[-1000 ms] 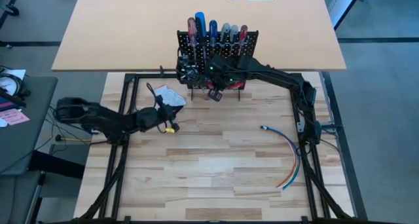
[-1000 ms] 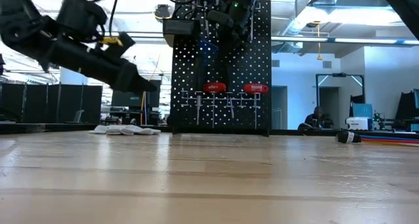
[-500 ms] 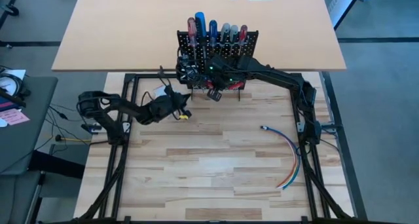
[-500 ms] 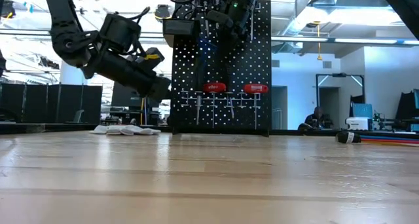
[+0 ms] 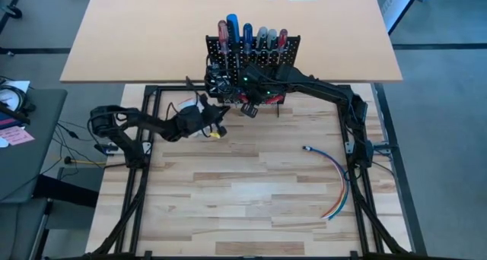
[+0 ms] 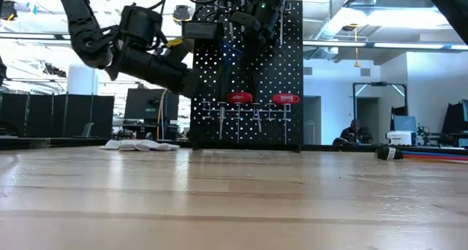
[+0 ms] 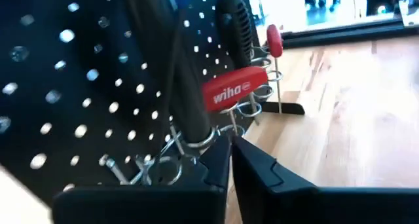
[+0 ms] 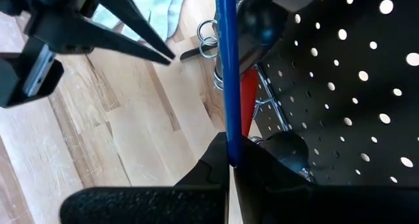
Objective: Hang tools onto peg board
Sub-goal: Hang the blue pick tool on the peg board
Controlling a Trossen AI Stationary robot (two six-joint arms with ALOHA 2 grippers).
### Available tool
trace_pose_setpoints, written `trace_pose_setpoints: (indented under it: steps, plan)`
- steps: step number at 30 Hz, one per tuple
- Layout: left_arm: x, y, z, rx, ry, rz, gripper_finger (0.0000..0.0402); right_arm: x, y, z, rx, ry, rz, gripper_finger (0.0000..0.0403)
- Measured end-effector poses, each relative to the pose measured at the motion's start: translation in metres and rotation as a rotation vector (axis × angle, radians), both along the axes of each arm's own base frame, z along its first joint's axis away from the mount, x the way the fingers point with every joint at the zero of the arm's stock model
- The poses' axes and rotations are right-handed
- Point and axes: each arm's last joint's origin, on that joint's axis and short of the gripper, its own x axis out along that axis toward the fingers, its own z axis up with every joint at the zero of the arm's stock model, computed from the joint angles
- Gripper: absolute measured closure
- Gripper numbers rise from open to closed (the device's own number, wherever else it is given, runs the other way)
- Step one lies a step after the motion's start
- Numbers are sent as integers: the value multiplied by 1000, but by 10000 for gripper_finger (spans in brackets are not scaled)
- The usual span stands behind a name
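Observation:
The black peg board (image 5: 262, 58) stands upright at the table's far edge, and several screwdriver handles stick up along its top. Red-handled tools (image 6: 240, 98) hang in wire rings on its near face. My right gripper (image 8: 229, 160) is in front of the board, high up (image 6: 248, 16), shut on a thin blue shaft (image 8: 226, 67). My left gripper (image 7: 230, 149) is shut and empty. Its tips (image 5: 221, 110) point at the board's left lower part, just short of the wire rings (image 7: 196, 142), where a dark-handled tool (image 7: 177, 86) sits. My right gripper pinches the thin blue shaft (image 8: 227, 145) between its two fingers. The fingers come from above, pointing down in front of the board's near face. The shaft runs on past the fingertips, in line with them. Its far end is out of the picture.
White gloves (image 6: 139, 144) lie on the table left of the board, partly under my left arm (image 5: 152, 127). A bundle of coloured wires (image 5: 335, 180) lies at the right. The table's near half is bare wood (image 5: 243, 207).
My left gripper has gone up and toward the table's far edge and the right, over the gloves, up to the peg board's left lower part. Its fingers have stayed shut.

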Motion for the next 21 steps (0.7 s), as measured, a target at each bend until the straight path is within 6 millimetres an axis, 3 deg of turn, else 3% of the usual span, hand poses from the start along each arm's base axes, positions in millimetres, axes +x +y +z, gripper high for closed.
trace_pose_setpoints:
  steps: [9, 21]
  plan:
    - [12, 8, 14, 12, 12, 126, 301, 0, 0, 0, 1, 0, -2, 390]
    - [10, 12, 15, 48, 3, 227, 290, 0, 0, 0, 2, 0, -2, 390]
